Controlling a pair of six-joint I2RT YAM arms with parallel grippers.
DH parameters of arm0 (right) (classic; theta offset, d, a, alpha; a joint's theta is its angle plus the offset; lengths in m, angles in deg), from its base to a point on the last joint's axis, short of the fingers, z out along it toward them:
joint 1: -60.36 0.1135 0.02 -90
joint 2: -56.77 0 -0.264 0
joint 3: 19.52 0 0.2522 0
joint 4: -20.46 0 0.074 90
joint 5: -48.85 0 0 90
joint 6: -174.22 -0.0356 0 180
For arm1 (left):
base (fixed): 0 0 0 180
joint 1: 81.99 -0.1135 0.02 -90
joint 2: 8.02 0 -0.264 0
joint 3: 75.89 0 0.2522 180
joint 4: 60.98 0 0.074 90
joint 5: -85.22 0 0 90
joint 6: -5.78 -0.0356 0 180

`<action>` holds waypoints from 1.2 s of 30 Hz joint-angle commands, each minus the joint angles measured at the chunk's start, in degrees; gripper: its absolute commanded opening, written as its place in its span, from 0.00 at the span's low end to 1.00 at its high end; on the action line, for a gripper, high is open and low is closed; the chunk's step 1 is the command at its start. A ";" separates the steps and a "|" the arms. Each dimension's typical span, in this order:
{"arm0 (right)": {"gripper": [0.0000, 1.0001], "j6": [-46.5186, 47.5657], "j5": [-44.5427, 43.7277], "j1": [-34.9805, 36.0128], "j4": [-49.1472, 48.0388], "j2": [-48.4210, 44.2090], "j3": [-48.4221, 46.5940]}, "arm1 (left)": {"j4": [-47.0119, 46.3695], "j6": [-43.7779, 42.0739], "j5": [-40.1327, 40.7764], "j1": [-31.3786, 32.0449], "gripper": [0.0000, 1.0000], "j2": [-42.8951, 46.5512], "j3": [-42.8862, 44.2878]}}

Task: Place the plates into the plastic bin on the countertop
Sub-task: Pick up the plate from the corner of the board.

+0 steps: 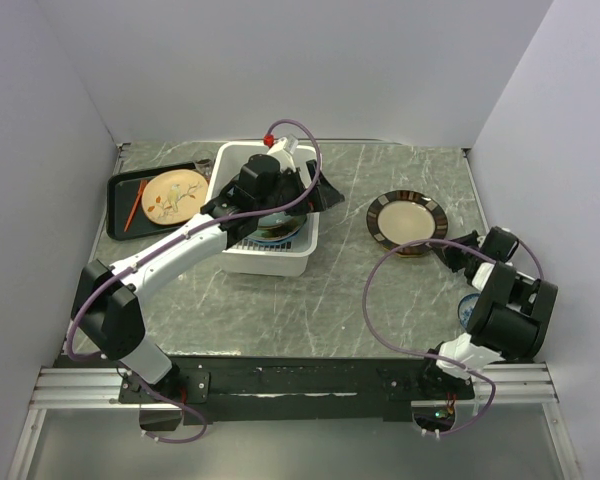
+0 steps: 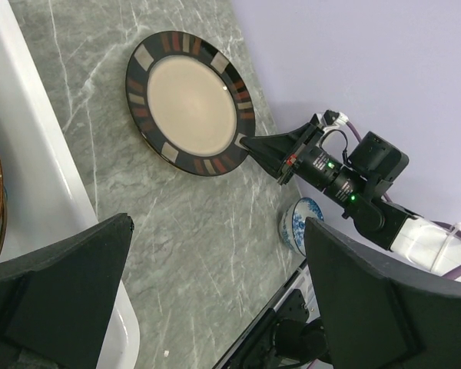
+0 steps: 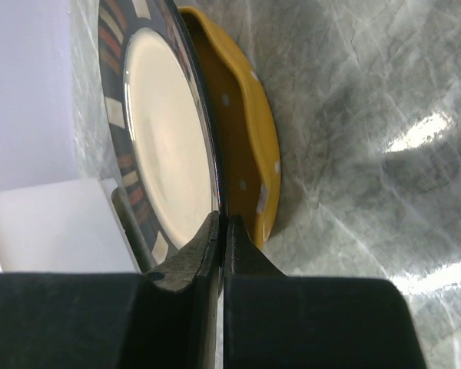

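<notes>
Two plates lie stacked on the counter, well to the right of the plastic bin: the tan dark-rimmed plate on top, the yellow dotted plate under it. The right hand has its fingers pressed all but together on the near rim of the upper plate, one finger over the face and one in the gap above the yellow plate. The left hand hangs over the bin with its fingers spread wide, holding nothing; a dark teal plate already lies inside. The tan plate looks like glazed ceramic: stiff, fairly heavy, slick and breakable. Held by one edge it will likely droop and may slide, so a deep bite on the rim and a slow, low carry seem wise.
</notes>
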 commanded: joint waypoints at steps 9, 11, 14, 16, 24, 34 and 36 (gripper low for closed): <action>0.00 -0.36 1.23 0.28 -5.78 -5.30 2.60 | -2.45 -1.48 -0.39 0.05 0.99 2.43 0.24; 0.00 -1.32 1.76 0.19 -7.71 -6.09 3.57 | -2.45 -1.48 -0.40 0.05 0.99 2.43 0.16; 0.00 -2.20 3.08 0.10 -9.73 -7.59 4.45 | -2.45 -1.75 -0.40 0.05 0.99 2.61 0.07; 0.00 -3.08 3.87 0.01 -10.88 -8.64 4.98 | -2.36 -1.75 -0.48 0.05 0.99 2.61 0.16; 0.00 -4.93 4.75 -0.25 -12.02 -14.53 6.12 | -2.28 -1.83 -0.57 0.05 0.99 2.17 0.24; 0.00 -6.86 6.24 -0.96 -10.53 -23.32 6.21 | -2.10 -2.27 -2.77 0.05 0.99 -0.29 1.73; 0.00 -7.48 6.77 -1.04 -10.35 -24.20 5.95 | -1.75 -2.36 -3.12 0.05 0.99 -0.73 2.00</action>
